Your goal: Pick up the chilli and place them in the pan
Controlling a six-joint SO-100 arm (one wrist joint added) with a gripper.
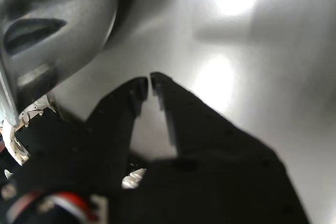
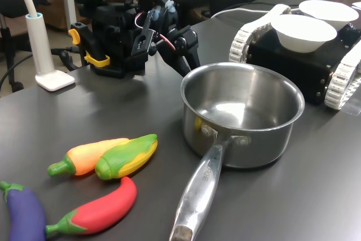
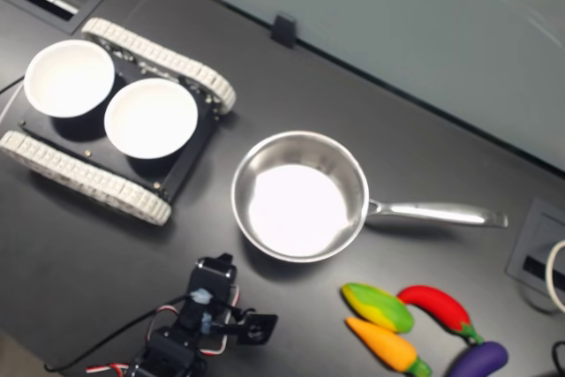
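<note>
Your gripper, nearly closed and empty, sits upper centre; the pan stands to the right of both it and the lower-left chilli.

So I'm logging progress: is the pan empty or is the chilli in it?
Empty. The pan shows only bare steel inside; the chilli lies on the table.

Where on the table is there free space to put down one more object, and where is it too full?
Free: the dark table beyond the pan, toward the glass panel, and the strip between pan and tracked vehicle. Crowded: the toy vegetables around the chilli, below the pan handle in the second exterior view, and the arm's corner.
</note>
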